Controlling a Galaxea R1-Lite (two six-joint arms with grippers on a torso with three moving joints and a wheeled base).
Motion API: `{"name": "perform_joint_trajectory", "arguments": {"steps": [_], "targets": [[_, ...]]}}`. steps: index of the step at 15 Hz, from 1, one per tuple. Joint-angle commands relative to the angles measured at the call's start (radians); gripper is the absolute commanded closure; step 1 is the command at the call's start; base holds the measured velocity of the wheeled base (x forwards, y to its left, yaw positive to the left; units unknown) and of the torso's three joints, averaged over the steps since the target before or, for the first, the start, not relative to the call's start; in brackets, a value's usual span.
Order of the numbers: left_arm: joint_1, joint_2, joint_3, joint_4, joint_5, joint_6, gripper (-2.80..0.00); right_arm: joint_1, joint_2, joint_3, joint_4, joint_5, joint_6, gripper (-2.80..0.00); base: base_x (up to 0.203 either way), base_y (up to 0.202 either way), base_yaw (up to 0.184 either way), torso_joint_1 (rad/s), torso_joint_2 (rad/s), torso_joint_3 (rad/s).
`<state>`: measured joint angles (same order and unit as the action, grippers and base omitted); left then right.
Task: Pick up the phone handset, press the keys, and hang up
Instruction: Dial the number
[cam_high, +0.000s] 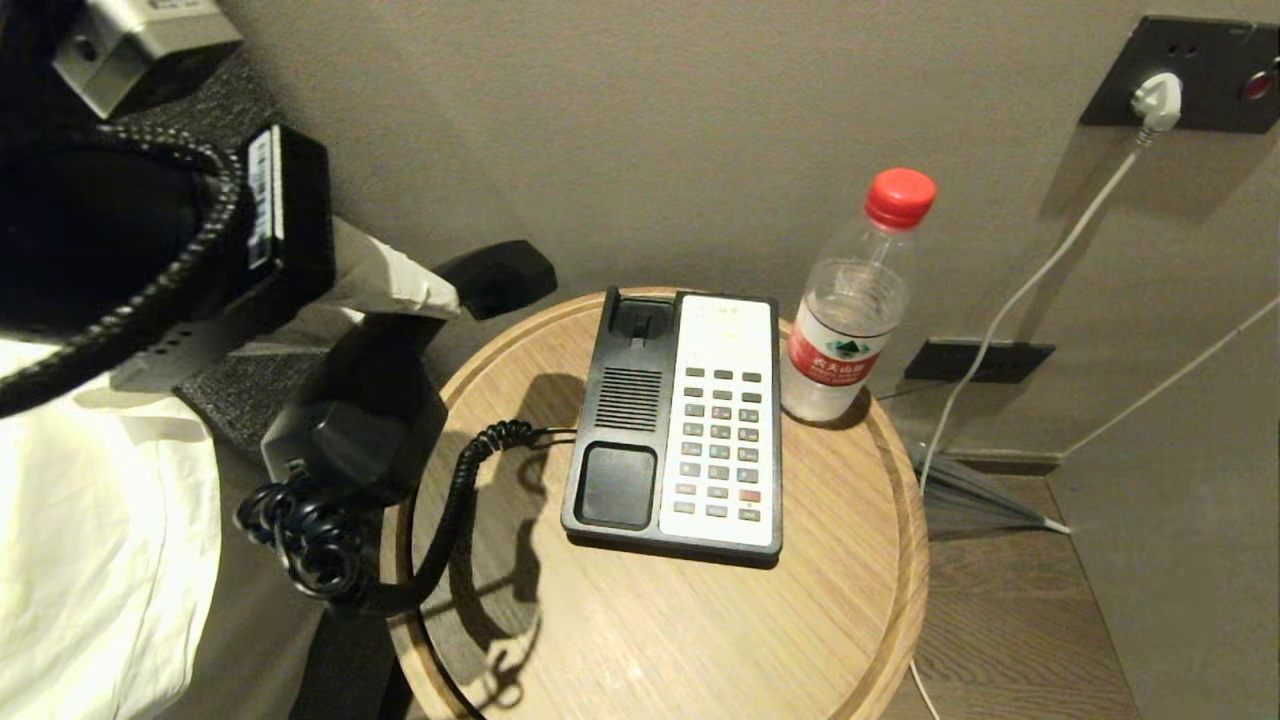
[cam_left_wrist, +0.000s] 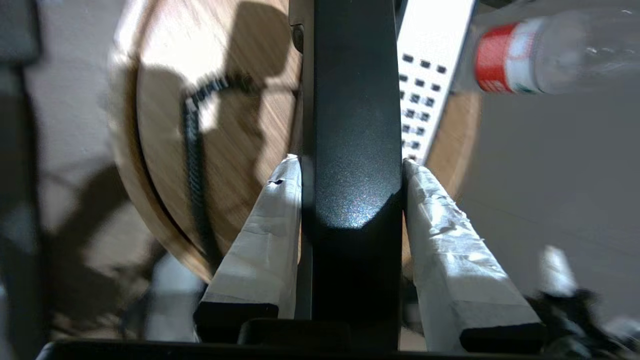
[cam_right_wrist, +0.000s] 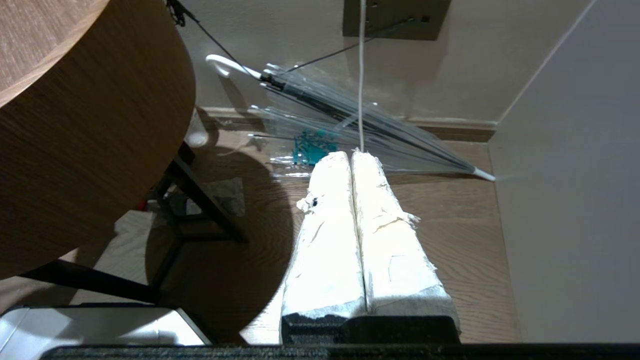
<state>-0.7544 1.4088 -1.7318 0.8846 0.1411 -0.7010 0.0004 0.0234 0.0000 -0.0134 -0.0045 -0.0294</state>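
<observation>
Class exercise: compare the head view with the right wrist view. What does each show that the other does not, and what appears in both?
Only the head view shows the phone base with its empty cradle, the water bottle beside it, and the left gripper holding the phone handset off the table's left edge, coiled cord trailing back to the base.

Only the right wrist view shows the right gripper, fingers pressed together, hanging low beside the table over the wooden floor.

Both show the round wooden table, the folded clear umbrella and the white cable.
</observation>
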Motion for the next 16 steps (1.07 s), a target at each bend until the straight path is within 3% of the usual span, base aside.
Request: {"name": "perform_joint_trajectory", "arguments": {"steps": [1, 10, 14, 16], "targets": [[0.042, -0.119, 0.055, 0.003, -0.050, -0.056, 0.00, 0.000, 0.000, 0.002, 0.000, 0.000, 0.000, 0.00, 0.000, 0.000, 0.000, 0.000, 0.00, 0.000], [0.113, -0.317, 0.226, -0.025, -0.123, -0.189, 0.00, 0.000, 0.000, 0.002, 0.000, 0.000, -0.001, 0.00, 0.000, 0.000, 0.000, 0.000, 0.00, 0.000], [0.121, -0.360, 0.304, -0.141, -0.121, -0.198, 0.00, 0.000, 0.000, 0.002, 0.000, 0.000, -0.001, 0.00, 0.000, 0.000, 0.000, 0.000, 0.00, 0.000], [0.135, -0.401, 0.382, -0.263, -0.117, -0.199, 0.00, 0.000, 0.000, 0.002, 0.000, 0.000, -0.001, 0.00, 0.000, 0.000, 0.000, 0.000, 0.00, 0.000]]}}
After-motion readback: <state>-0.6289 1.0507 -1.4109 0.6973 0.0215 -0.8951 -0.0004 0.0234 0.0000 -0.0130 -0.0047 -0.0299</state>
